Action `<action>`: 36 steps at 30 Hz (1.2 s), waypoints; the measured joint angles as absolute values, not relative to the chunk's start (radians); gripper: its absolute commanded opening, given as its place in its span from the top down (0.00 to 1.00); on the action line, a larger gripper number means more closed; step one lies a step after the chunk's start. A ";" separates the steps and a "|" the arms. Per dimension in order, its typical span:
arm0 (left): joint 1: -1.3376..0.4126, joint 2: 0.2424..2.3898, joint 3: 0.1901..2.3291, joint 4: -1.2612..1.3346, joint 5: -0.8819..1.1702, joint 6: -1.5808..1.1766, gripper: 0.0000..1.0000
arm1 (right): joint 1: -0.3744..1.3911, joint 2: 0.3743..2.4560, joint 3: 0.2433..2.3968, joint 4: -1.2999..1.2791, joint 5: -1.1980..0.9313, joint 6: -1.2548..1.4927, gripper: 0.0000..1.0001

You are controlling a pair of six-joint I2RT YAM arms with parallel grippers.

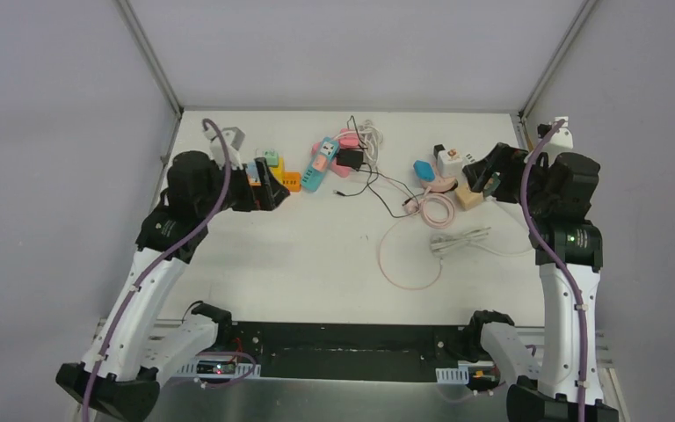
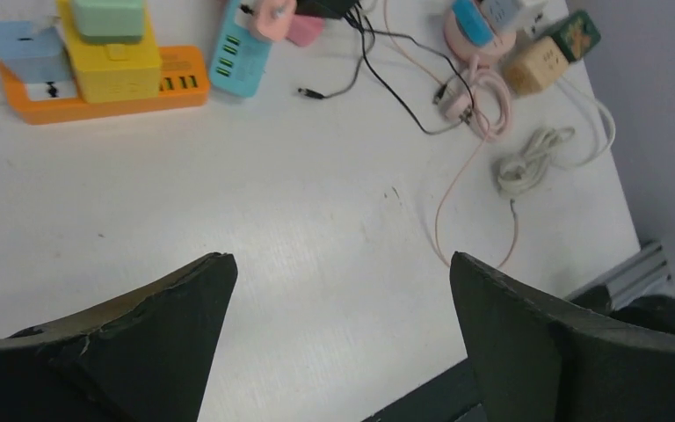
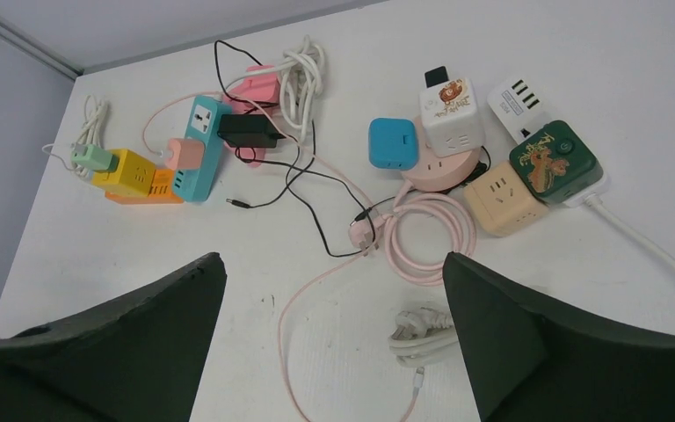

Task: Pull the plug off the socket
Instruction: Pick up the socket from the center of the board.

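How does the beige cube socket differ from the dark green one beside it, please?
The beige cube is plain, its top showing socket slots; the green cube bears a printed picture. The beige lies nearer the pink cable coil than the green. Both are rounded cubes, adjacent.

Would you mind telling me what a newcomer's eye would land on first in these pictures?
The colourful clutter across the far side of the table: an orange power strip carrying a yellow block at left, a teal strip in the middle, a pink coiled cable and green cube at right. The left gripper and right gripper both hover open, holding nothing.
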State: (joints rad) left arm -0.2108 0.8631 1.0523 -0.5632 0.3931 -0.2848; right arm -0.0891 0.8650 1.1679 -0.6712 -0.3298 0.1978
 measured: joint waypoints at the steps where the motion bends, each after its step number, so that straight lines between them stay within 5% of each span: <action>1: -0.270 0.877 1.053 -0.568 0.362 -0.268 0.01 | -0.090 0.865 1.168 -0.671 -0.331 0.200 0.00; 6: -0.603 0.984 1.121 -0.686 0.065 -0.170 0.01 | -0.092 0.873 1.168 -0.671 -0.354 0.197 0.00; 13: -0.667 0.963 1.115 -0.764 -0.186 -0.069 0.01 | -0.094 0.884 1.147 -0.647 -0.504 0.104 0.00; 22: -0.667 0.768 0.928 -0.700 -0.155 -0.033 0.01 | -0.096 0.921 1.082 -0.685 -0.859 -0.176 0.00; 36: -0.620 0.947 0.889 -0.495 0.068 -0.287 0.05 | -0.120 0.935 0.960 -0.671 -0.901 -0.231 0.00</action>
State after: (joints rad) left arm -0.6201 0.9466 0.8890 -0.4953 0.0677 -0.2874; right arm -0.1204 0.9352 0.9604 -0.6708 -0.9012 -0.2310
